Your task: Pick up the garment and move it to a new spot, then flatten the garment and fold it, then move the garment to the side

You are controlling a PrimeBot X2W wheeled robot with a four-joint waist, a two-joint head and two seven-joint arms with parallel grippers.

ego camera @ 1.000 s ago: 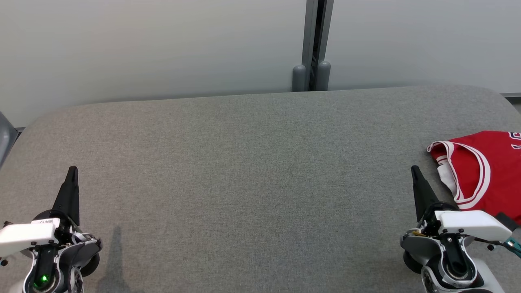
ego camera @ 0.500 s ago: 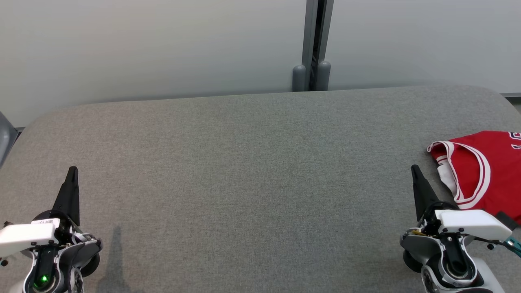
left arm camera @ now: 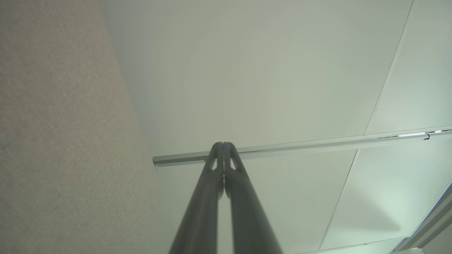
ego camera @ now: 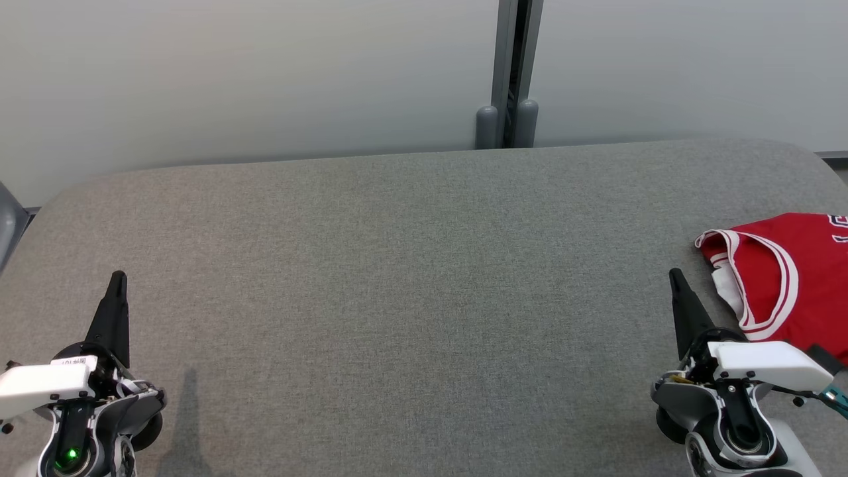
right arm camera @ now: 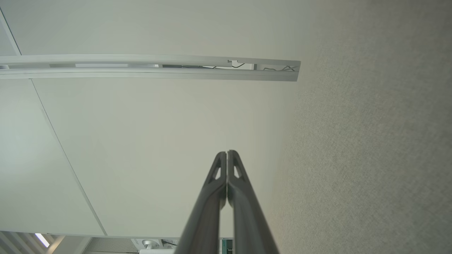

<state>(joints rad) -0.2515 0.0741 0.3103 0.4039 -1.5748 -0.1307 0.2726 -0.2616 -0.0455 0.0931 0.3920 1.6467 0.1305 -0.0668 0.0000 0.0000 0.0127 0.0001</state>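
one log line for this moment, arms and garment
left gripper: shut, empty, over table | right gripper: shut, empty, beside red garment | red garment: lying at table's far right, not held

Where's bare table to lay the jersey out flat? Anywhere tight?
The middle of the table is bare, from the left gripper across to the right gripper and back to the far edge by the post. The right edge is crowded: the jersey lies there, close beside the right gripper, running past the frame edge.
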